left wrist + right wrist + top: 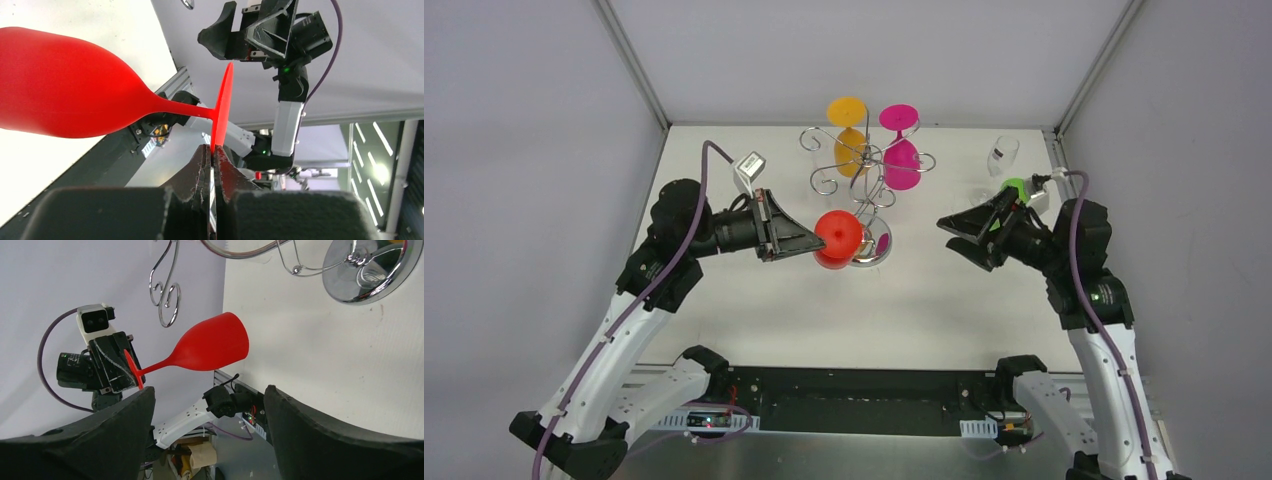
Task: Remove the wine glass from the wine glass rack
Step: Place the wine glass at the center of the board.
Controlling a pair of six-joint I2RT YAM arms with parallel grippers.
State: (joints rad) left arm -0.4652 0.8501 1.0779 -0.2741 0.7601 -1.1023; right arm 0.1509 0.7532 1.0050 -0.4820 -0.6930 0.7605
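Observation:
A red wine glass [837, 238] hangs upside down in the air beside the chrome base [873, 247] of the wine glass rack [865, 160]. My left gripper [810, 243] is shut on the rim of its round foot. In the left wrist view the fingertips [214, 151] pinch the foot's edge, and the bowl [65, 90] points left. My right gripper [955, 237] stands open to the right of the rack, with nothing between its fingers [207, 392]. It faces the red glass [212, 345]. An orange glass [848, 128] and a magenta glass [901, 152] hang on the rack's curled arms.
A clear cup [1002, 154] stands at the back right of the white table. Something green [1014, 188] sits just behind my right wrist. Grey walls close the table in on the left, back and right. The rack's shiny base [370, 270] fills the top right of the right wrist view.

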